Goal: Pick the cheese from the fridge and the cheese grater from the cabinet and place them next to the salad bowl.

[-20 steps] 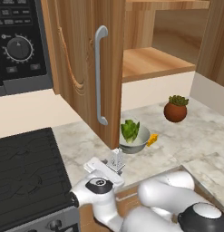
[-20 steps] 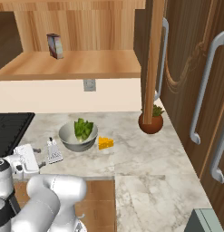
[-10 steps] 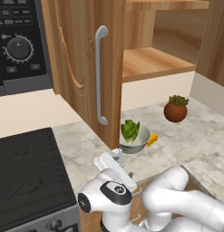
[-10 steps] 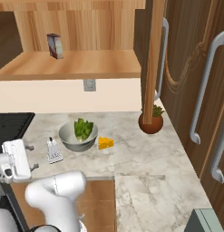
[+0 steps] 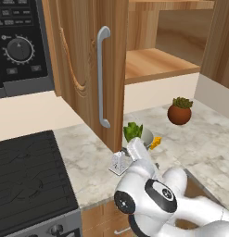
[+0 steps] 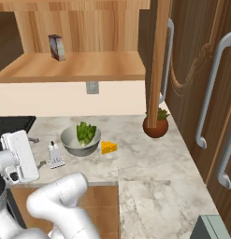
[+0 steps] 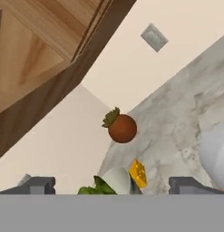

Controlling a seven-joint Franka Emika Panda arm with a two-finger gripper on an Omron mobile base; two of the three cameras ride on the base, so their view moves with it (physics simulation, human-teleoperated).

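Note:
The salad bowl [image 6: 80,140] with green lettuce stands on the marble counter [image 6: 149,158]. The cheese [image 6: 109,147] lies just right of it and the cheese grater [image 6: 55,155] stands upright just left of it. My gripper [image 6: 38,151] hovers open and empty a short way left of the grater, apart from it. In the hand view my gripper [image 7: 112,185] points over the bowl [image 7: 117,180] and cheese [image 7: 138,173]. The left base view shows the bowl [image 5: 140,134], cheese [image 5: 155,142] and grater [image 5: 119,162] below the cabinet's open door [image 5: 83,55].
A terracotta pot [image 6: 155,126] with a plant stands behind the cheese, near the wall. A small box [image 6: 56,46] sits on the cabinet shelf [image 6: 75,65]. A black stove top [image 5: 28,176] lies left of the counter. Tall brown doors [image 6: 205,84] close off the right.
My hand has drawn back and up from the grater while the elbow swung across the foreground. The jaws stay open. Grater, bowl and cheese have not moved.

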